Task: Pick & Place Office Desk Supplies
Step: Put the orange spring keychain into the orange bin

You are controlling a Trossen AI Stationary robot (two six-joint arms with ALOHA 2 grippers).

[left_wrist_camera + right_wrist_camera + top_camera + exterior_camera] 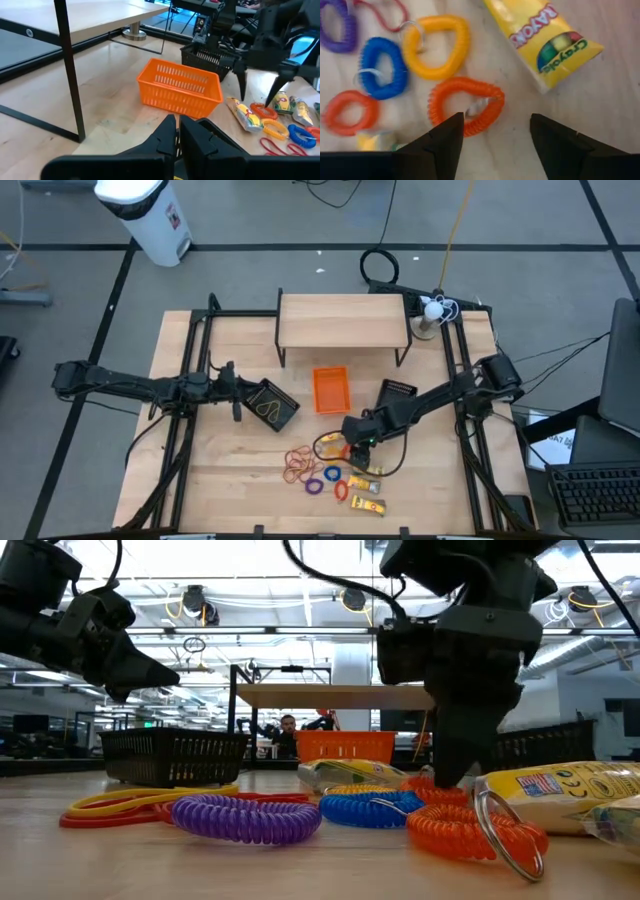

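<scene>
The supplies lie in a heap near the table's near edge: red-brown and tan rubber bands [298,465], coiled rings [330,478] and yellow crayon packets [366,482]. My right gripper [358,436] points down over the heap, open. In the right wrist view its fingertips [495,135] stand on either side of an orange coiled ring [467,107], beside a yellow packet [542,40], a blue ring [382,67] and a yellow ring [437,47]. In the low view it [462,765] hangs just above the orange ring [460,830]. My left gripper [238,395] waits, shut [177,132], beside a black mesh tray [272,405].
A small orange tray [331,388] stands mid-table, with a second black mesh tray [397,394] to its right. A wooden riser shelf [343,320] spans the far side. The left black tray holds a tan rubber band. Bare wood lies left of the heap.
</scene>
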